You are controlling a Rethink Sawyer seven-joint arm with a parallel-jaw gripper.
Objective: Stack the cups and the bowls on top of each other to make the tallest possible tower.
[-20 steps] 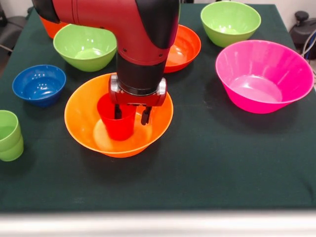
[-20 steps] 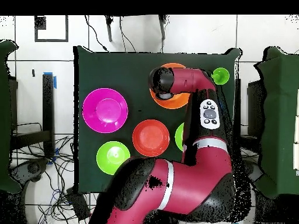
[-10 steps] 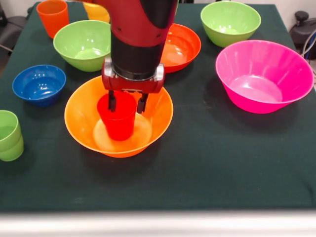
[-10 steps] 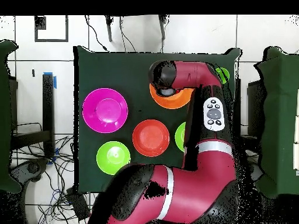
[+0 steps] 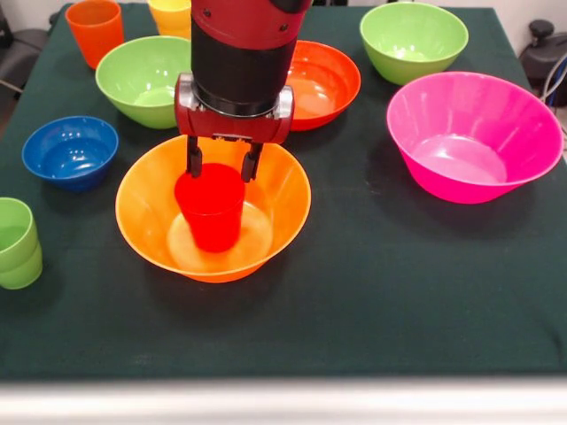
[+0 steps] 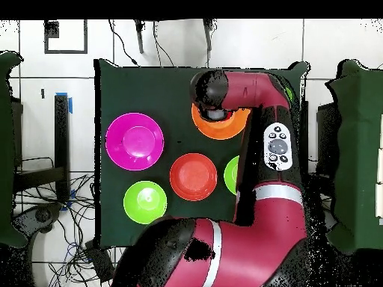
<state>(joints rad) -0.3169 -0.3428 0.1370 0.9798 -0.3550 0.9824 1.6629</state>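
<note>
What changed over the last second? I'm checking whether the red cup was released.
The gripper let go of the red cup and rose clear, fingers open above its rim. The cup stayed upright in the large orange bowl; the other bowls and cups did not move.

A robotics lab — a cloth-covered counter (image 6: 135, 90) on a pale tiled floor (image 6: 45, 90), loose cables (image 6: 71, 239) trailing round it, more draped counters (image 6: 359, 149) alongside.

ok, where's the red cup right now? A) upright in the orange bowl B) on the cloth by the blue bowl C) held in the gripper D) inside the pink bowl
A: the red cup stands upright inside the orange bowl, with the open gripper just above its rim, not gripping it.
</note>
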